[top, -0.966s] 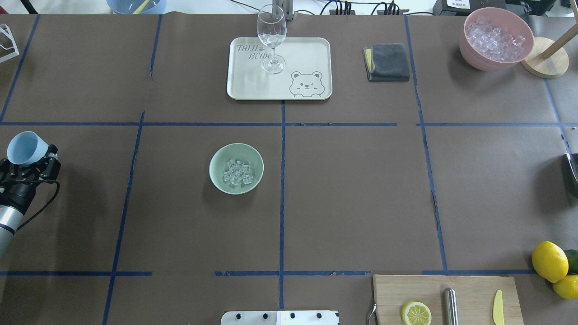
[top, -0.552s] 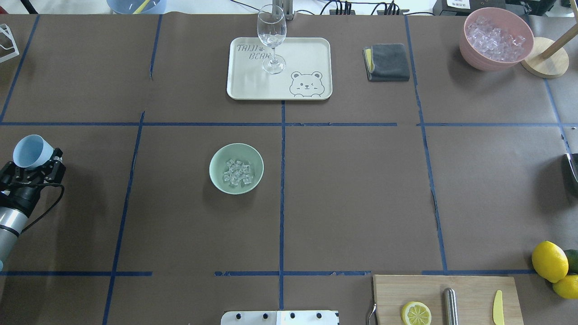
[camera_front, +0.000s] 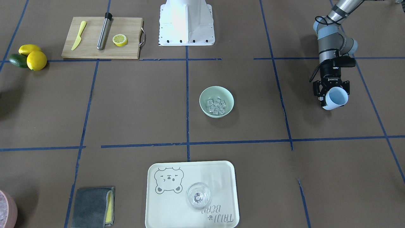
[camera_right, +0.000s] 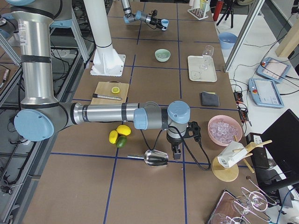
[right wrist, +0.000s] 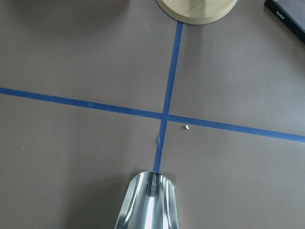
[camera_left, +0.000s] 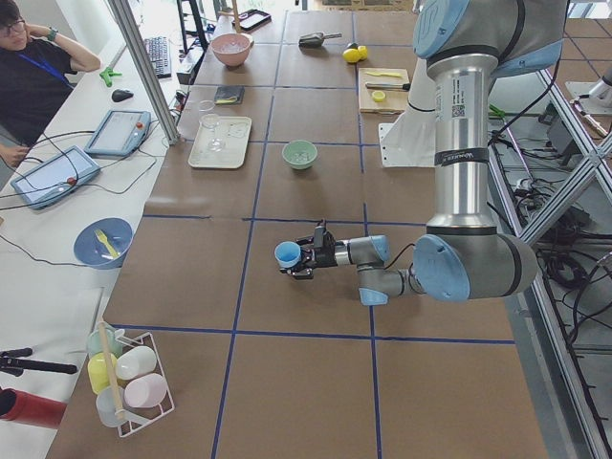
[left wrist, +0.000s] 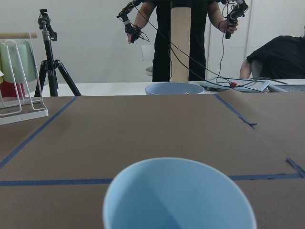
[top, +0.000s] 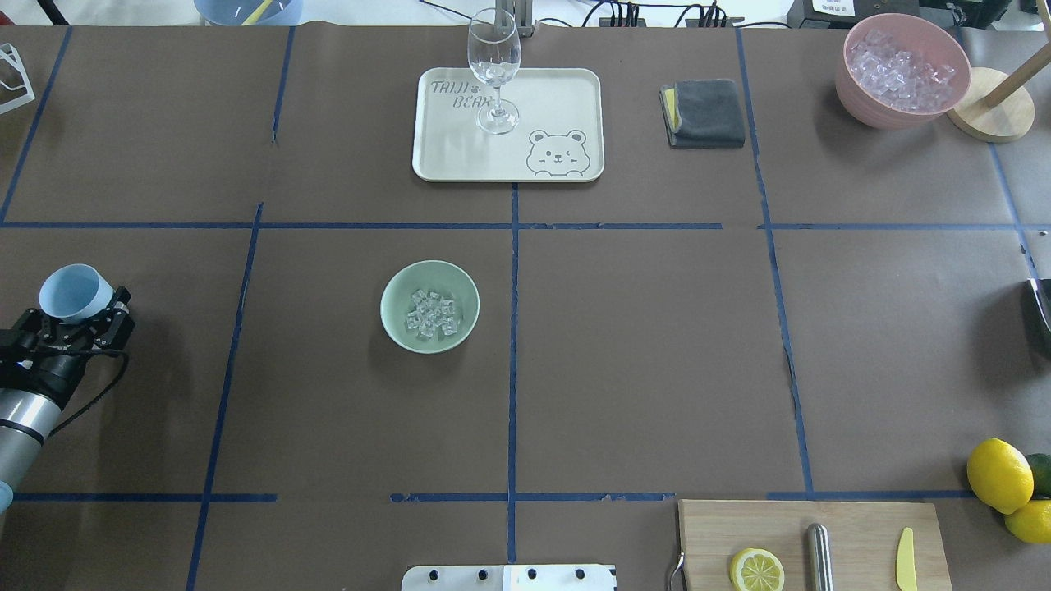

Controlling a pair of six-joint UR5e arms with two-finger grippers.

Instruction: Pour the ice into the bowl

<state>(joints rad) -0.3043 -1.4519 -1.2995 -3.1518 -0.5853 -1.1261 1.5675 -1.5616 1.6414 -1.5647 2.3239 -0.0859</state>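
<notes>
The pale mint-green bowl (top: 392,289) stands left of the table's middle, and it also shows in the front-facing view (camera_front: 204,95). Several small clear ice cubes (top: 430,314) lie inside it (camera_front: 216,106). My left gripper (top: 84,316) is at the table's left edge, far left of the bowl, opening around a light blue cup (top: 75,293). The cup is upright, and what shows of its inside looks empty in the left wrist view (left wrist: 178,195). My right gripper (camera_right: 177,150) is at the far right by a metal scoop (right wrist: 148,205); it is wide open.
A cream tray (top: 566,98) with a wine glass (top: 493,70) stands at the back. A grey cloth (top: 704,112) and a pink container of ice (top: 903,70) are at the back right. A cutting board (top: 862,533) and lemons (top: 999,474) are front right.
My left gripper has moved a little right and toward the robot with the cup. The cup's mouth has turned more upward. The bowl and ice have not moved.
</notes>
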